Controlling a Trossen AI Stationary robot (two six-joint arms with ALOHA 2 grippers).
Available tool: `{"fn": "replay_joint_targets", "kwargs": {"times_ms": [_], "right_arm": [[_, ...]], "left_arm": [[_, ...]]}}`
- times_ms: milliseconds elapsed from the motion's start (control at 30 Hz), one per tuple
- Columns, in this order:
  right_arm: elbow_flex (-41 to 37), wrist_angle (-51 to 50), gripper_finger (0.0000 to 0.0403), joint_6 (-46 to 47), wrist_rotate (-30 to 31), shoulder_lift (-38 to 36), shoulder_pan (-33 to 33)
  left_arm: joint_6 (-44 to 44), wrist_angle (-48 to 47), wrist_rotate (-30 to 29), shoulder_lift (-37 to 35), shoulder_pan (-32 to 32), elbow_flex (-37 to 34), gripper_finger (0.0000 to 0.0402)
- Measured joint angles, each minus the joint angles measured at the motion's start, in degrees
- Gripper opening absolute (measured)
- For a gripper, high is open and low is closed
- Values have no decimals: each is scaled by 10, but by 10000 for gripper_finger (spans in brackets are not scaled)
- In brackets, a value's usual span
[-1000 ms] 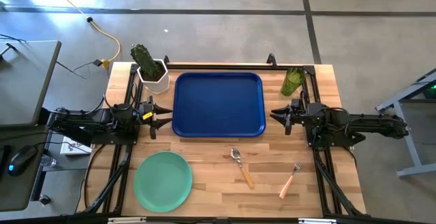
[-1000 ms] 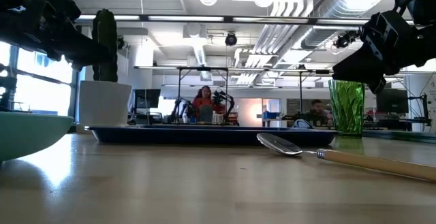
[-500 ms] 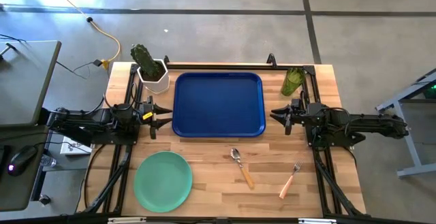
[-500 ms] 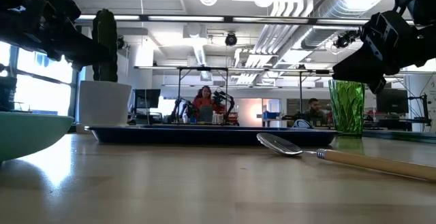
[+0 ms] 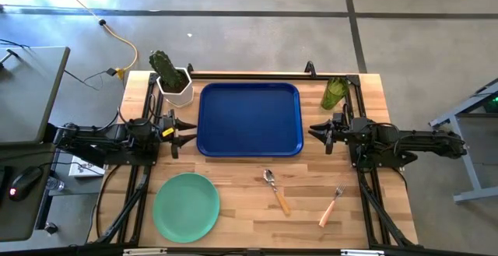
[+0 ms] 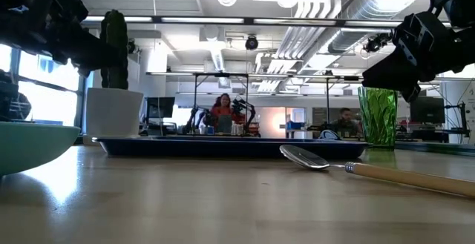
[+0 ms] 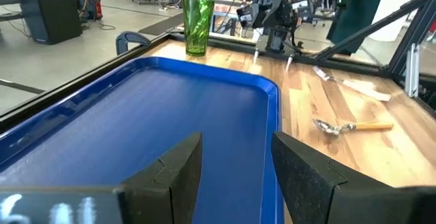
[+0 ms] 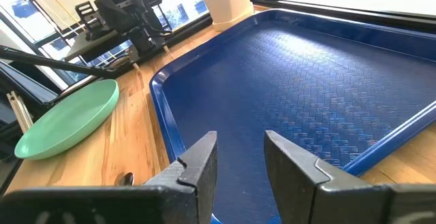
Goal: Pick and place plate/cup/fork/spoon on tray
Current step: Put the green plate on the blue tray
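Observation:
The dark blue tray [image 5: 249, 120] lies flat at the table's far middle. The mint-green plate [image 5: 186, 207] lies flat near the front left. The spoon [image 5: 276, 191] and the fork [image 5: 331, 206] lie flat at the front, right of the plate. The green cup [image 5: 334, 92] stands upright at the far right, beside the tray. My left gripper [image 5: 184, 133] hovers open and empty at the tray's left edge. My right gripper [image 5: 317, 131] hovers open and empty at the tray's right edge. The tray also shows between the fingers in the left wrist view [image 7: 136, 129] and the right wrist view [image 8: 293, 81].
A green cactus in a white pot [image 5: 173, 79] stands at the far left corner, next to the tray. Black rails run along the table's left and right sides under the arms. People sit at desks in the room behind the table [image 6: 223, 110].

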Motion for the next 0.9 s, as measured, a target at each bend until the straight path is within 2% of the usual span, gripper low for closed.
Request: {"fn": "replay_joint_targets", "kwargs": {"times_ms": [267, 633, 767, 900], "right_arm": [[0, 0, 113, 0, 0, 0, 0], [0, 0, 113, 0, 0, 0, 0], [0, 0, 113, 0, 0, 0, 0], [0, 0, 113, 0, 0, 0, 0]], "left_arm": [[-31, 32, 0, 0, 0, 0, 165], [-13, 65, -25, 0, 0, 0, 165], [-20, 118, -23, 0, 0, 0, 165], [-21, 177, 3, 0, 0, 0, 165]]}}
